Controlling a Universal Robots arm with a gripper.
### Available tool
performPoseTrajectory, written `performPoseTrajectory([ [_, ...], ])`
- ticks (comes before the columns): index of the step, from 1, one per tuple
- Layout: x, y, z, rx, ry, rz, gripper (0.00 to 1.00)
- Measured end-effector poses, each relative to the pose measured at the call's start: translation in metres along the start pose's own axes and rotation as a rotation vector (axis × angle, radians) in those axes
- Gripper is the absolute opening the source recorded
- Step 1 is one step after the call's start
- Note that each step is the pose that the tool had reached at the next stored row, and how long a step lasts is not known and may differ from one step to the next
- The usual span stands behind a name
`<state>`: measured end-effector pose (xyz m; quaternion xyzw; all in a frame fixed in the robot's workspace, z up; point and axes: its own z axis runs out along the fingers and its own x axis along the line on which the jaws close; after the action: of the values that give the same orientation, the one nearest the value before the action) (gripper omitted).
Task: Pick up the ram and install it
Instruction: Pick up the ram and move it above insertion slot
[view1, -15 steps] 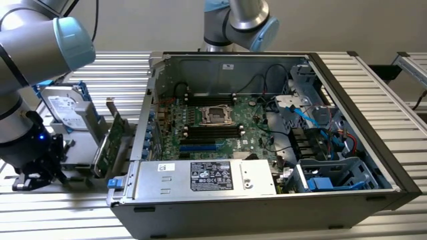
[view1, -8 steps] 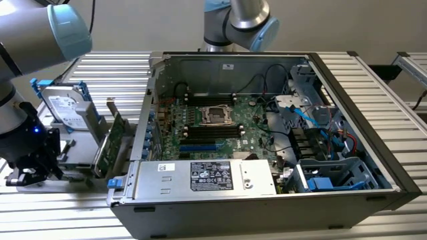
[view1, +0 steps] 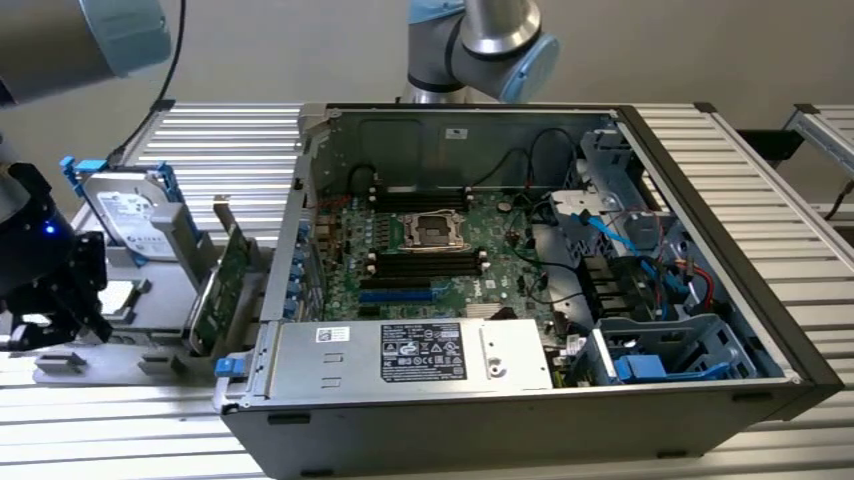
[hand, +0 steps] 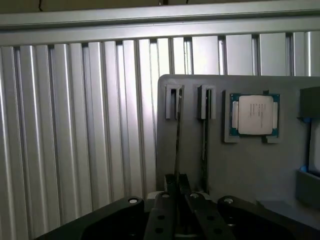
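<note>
In the wrist view the ram (hand: 178, 130) stands on edge as a thin dark stick, its far end lifted above a slot of the grey holder (hand: 220, 160). My gripper (hand: 177, 181) is shut on the middle of this ram, with the fingers (hand: 170, 186) pressed against both sides. A second stick (hand: 204, 140) stands in the neighbouring slot, untouched. In the exterior view my gripper (view1: 40, 325) hangs low over the holder (view1: 80, 365) at the exterior view's left, outside the open computer case (view1: 694, 250). The motherboard's black memory slots (view1: 424, 264) lie inside the case.
A processor chip (hand: 252, 115) sits in the holder beside the sticks. A hard drive (view1: 127, 215) and a tall green expansion card (view1: 220, 290) stand between the holder and the case. A power supply (view1: 414, 350) fills the case's near end. Everything rests on a ribbed metal table (hand: 75, 125).
</note>
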<state>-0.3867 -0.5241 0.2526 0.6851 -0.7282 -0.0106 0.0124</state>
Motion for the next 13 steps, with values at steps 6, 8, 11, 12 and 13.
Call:
performPoseTrajectory([
  [6,0.0,-0.0076,-0.0275,-0.003,0.0005,-0.013,0.14],
  [8,-0.001,-0.011,-0.0366,-0.0043,0.0,-0.021,0.14],
  [11,-0.001,-0.0166,-0.0495,-0.0068,-0.001,-0.032,0.14],
  [12,-0.001,-0.0185,-0.054,-0.0077,-0.0013,-0.035,0.14],
  [13,-0.001,-0.0205,-0.0582,-0.0087,-0.0017,-0.039,0.14],
])
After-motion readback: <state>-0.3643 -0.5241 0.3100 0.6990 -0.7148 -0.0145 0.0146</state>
